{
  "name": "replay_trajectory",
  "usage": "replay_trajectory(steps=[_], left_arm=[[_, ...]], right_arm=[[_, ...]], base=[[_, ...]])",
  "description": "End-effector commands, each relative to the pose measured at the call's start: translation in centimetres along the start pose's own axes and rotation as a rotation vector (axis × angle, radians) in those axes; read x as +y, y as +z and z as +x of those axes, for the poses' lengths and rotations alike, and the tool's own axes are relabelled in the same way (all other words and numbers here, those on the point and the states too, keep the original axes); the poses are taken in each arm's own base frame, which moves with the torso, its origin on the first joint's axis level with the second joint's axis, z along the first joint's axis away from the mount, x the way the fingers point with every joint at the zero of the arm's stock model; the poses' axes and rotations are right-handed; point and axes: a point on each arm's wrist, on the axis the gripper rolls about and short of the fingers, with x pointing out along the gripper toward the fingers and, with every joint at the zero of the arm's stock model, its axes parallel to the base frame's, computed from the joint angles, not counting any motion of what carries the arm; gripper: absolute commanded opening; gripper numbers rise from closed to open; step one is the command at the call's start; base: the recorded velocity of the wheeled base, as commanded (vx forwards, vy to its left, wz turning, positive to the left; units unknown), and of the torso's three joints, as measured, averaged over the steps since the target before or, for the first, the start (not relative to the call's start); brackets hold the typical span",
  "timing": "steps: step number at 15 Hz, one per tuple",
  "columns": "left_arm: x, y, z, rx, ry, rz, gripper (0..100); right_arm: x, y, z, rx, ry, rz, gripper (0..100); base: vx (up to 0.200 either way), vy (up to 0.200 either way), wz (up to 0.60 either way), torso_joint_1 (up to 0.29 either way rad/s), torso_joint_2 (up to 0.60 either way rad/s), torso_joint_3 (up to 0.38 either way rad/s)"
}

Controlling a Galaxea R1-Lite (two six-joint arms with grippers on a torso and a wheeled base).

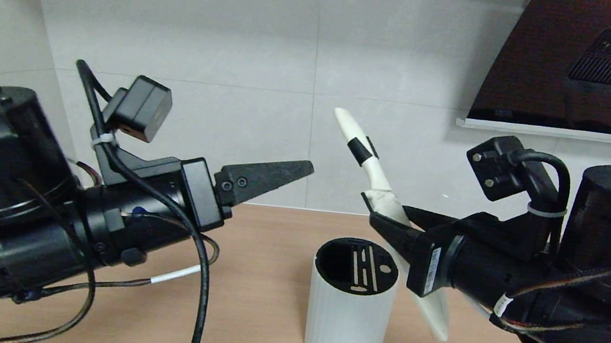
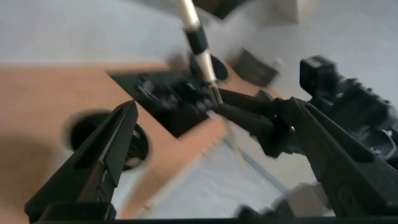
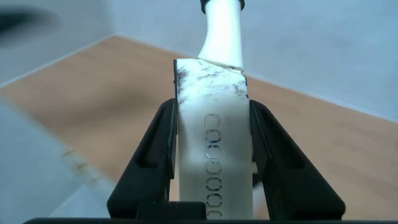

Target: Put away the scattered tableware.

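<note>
Currently our right claw [image 1: 394,218] is clamped on the white knife with black-banded handle [image 1: 374,172], raised beside the white cylindrical slotted holder [image 1: 347,324] (insertion pending). Left claw [image 1: 297,169] hangs released above the wooden surface [image 1: 255,283].

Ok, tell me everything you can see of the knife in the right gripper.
The knife is all white, plastic- or ceramic-looking, with a black band round its slim handle and a row of small ovals along the blade, which is smudged dark at its base. The right gripper is shut on the blade near the handle. The knife slants, handle up and tip down beside the holder, outside it.
</note>
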Motion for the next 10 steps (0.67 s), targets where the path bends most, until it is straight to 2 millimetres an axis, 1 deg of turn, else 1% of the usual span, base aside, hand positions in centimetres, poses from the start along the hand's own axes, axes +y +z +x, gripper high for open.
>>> replay_trajectory(steps=[1, 4, 5, 7, 9, 10], left_arm=[[0.5, -0.9, 1.0, 0.036, 0.007, -0.015, 100], [0.6, -0.8, 1.4, 0.006, 0.002, -0.007, 100], [1.1, -0.8, 2.1, -0.026, 0.034, -0.006, 100], [1.3, -0.9, 2.9, -0.048, 0.066, -0.01, 100], [1.0, -1.2, 3.3, -0.046, 0.06, -0.038, 100], [0.8, -1.5, 3.5, -0.038, 0.053, -0.045, 100]], right_arm=[[1.1, -0.6, 0.0, 0.019, 0.039, -0.008, 0], [2.0, -1.1, 0.3, 0.032, 0.068, -0.013, 0], [2.4, -1.3, 0.3, 0.042, 0.079, -0.016, 0], [3.2, -2.0, 0.5, 0.065, 0.109, -0.003, 0], [3.4, -2.1, 0.8, 0.069, 0.114, 0.01, 0], [3.5, -2.4, 1.4, 0.061, 0.112, 0.015, 0]], base=[[0.0, 0.0, 0.0, 0.0, 0.0, 0.0], [0.0, 0.0, 0.0, 0.0, 0.0, 0.0], [0.0, 0.0, 0.0, 0.0, 0.0, 0.0], [0.0, 0.0, 0.0, 0.0, 0.0, 0.0], [0.0, 0.0, 0.0, 0.0, 0.0, 0.0], [0.0, 0.0, 0.0, 0.0, 0.0, 0.0]])
